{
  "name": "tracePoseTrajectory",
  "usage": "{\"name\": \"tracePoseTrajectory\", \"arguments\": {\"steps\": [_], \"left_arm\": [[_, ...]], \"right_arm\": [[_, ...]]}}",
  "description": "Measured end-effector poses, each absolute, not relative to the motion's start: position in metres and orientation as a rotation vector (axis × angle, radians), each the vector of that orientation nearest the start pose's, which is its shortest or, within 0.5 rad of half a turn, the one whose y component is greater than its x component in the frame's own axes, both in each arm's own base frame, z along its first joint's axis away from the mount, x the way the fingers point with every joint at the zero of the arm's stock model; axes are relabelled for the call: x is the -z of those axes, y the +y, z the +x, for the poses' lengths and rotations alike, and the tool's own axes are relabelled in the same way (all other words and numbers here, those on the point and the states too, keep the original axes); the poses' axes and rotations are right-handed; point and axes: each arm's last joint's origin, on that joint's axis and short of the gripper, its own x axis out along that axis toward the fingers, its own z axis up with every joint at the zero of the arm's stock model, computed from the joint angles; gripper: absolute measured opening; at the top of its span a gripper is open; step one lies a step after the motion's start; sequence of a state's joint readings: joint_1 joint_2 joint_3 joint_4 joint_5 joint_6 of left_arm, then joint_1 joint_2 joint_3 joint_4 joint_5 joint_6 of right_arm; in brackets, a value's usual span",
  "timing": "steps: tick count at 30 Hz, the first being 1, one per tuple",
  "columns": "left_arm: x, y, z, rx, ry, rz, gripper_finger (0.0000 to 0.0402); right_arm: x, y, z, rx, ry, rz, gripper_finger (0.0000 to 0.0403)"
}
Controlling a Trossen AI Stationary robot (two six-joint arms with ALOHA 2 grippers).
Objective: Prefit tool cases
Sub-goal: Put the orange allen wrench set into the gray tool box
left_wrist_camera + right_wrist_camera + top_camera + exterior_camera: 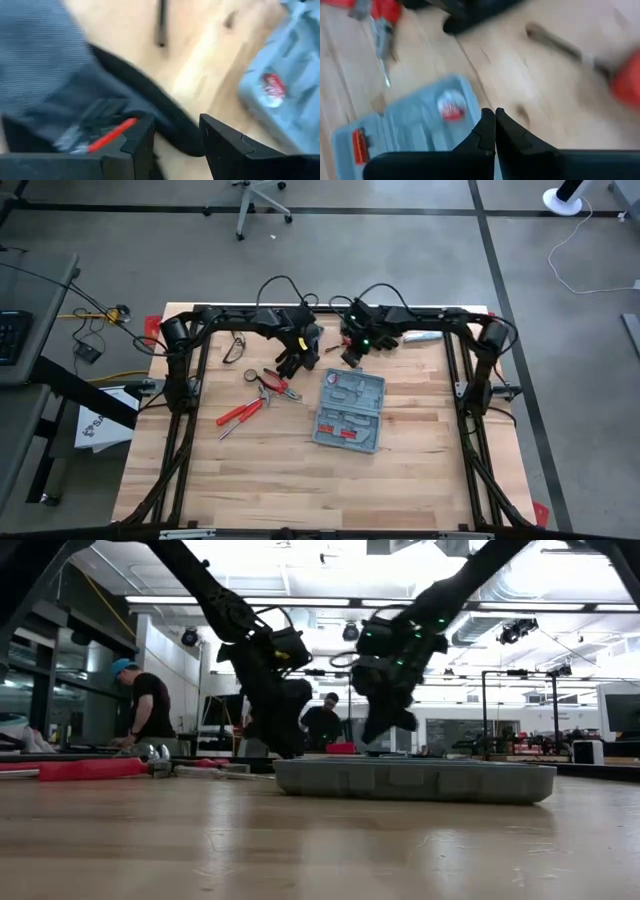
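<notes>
Blurring hides what dark thing the left gripper (177, 145) jaws straddle; right gripper (495, 131) jaws together.

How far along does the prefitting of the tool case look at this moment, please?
Done: the tool case lies open with some small red pieces seated. In hand: nothing; the left gripper is open over the black gloves, the right gripper shut and empty. Left: the loose pliers beside it.

Overhead looks straight down, low view skims the table (260, 470), wrist cameras hover close; all share the tool case (349, 410).
</notes>
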State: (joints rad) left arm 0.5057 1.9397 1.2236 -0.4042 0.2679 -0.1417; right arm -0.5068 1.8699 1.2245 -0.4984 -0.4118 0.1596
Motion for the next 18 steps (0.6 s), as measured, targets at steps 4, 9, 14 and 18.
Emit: {"name": "tracePoseTrajectory", "arguments": {"steps": [4,9,14,18], "left_arm": [[-0.144,0.162,0.35,-0.254,1.003,-0.598,0.0147],[-0.155,0.152,0.367,-0.287,0.97,-0.569,0.0138],[-0.177,0.163,0.382,-0.307,0.869,-0.47,0.0116],[-0.167,0.169,0.394,-0.288,0.873,-0.459,0.0102]], "right_arm": [[-0.165,-0.153,0.309,0.181,1.016,0.683,0.0],[-0.175,-0.142,0.29,0.237,0.948,0.687,0.0],[-0.176,-0.145,0.274,0.343,0.944,0.67,0.0],[-0.159,-0.145,0.263,0.376,0.997,0.717,0.0]]}}
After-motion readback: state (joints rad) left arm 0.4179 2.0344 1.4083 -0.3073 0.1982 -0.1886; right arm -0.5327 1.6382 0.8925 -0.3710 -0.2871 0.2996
